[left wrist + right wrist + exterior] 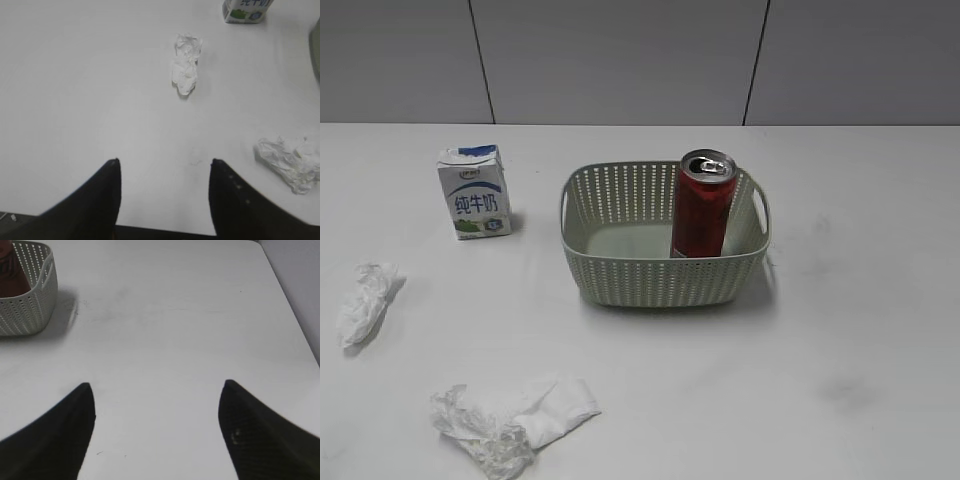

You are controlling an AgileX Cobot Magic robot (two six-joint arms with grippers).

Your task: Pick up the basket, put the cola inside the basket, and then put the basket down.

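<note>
The pale sage-green basket point(620, 275) rests on the white table at the middle of the exterior view. The dark-red cola can point(702, 212) stands upright inside it, at its right side. The basket's corner also shows at the top left of the right wrist view point(30, 305), with the can's red side point(11, 270) inside. My left gripper point(165, 162) is open and empty over bare table. My right gripper point(157, 385) is open and empty, well to the right of the basket. Neither arm shows in the exterior view.
A white-and-blue milk carton point(474, 192) stands left of the basket; its base shows in the left wrist view point(245, 11). Crumpled white tissues lie at the left point(365, 300) and front left point(510, 420), also in the left wrist view point(186, 62) point(292, 160).
</note>
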